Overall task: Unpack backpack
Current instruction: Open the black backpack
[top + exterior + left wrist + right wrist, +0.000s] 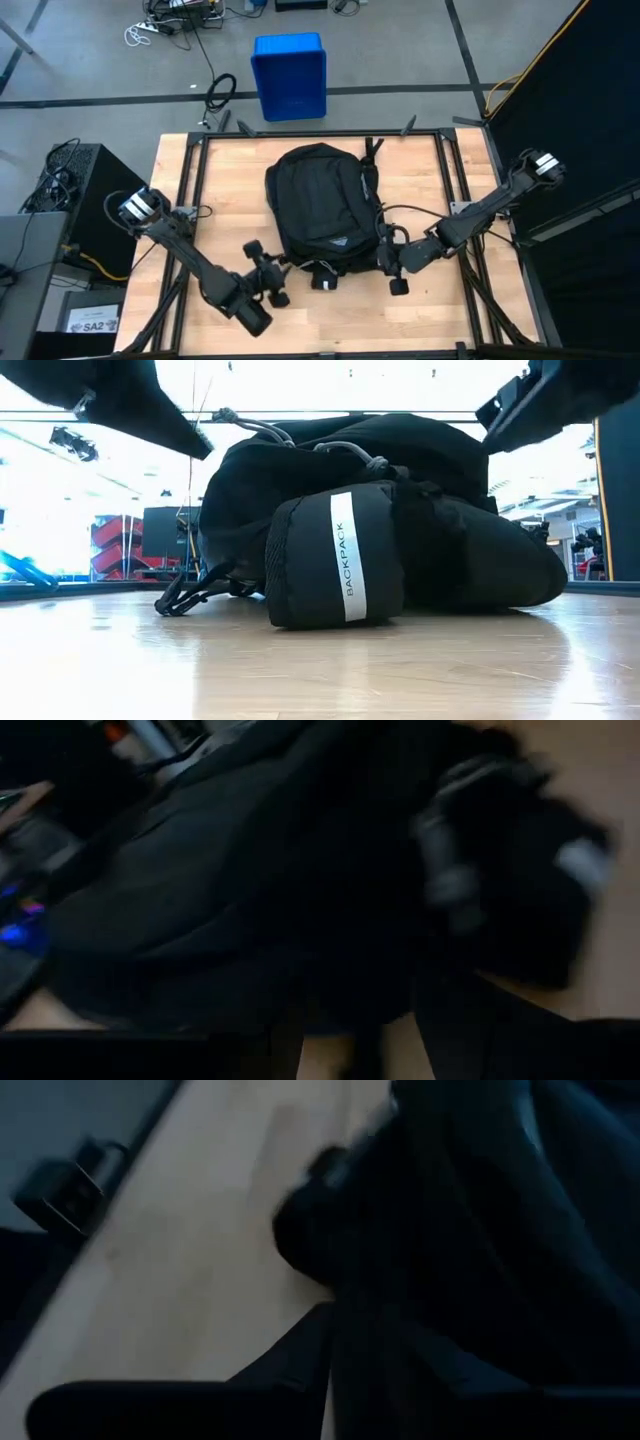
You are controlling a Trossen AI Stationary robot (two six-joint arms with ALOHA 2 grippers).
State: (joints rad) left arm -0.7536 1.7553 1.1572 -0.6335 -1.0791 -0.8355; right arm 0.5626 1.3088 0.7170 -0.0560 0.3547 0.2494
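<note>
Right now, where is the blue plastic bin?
In the high view, the blue plastic bin stands on the grey floor beyond the table's far edge, just past the backpack.

The backpack [318, 205] lies at the centre of the table [440, 300], with a bin [289, 75] on the floor beyond the table's far edge. The left gripper [282, 270] sits at the backpack's near left corner, the right gripper [388, 258] at its near right corner. A strap pad [334, 556] rests on the table before the backpack.
</note>
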